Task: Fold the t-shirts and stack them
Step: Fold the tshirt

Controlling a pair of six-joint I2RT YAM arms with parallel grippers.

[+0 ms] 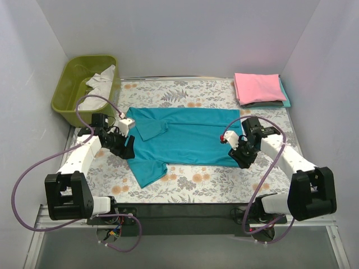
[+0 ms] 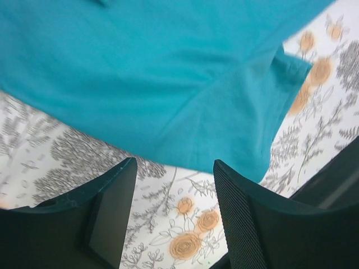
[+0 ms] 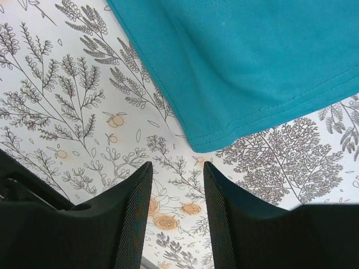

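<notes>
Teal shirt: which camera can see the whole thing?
The top external view. It shows the whole teal shirt spread on the floral cloth, sleeves and all. The left wrist view shows only a part around one sleeve, and the right wrist view shows only a hemmed corner.

Plain white walls (image 1: 179,33) are enclosing the table (image 1: 185,208) on three sides, and soft even light is falling across them. A floral cloth (image 1: 196,188) is covering the table top, while an olive-green tub (image 1: 70,84) is sitting at its far left corner.
</notes>
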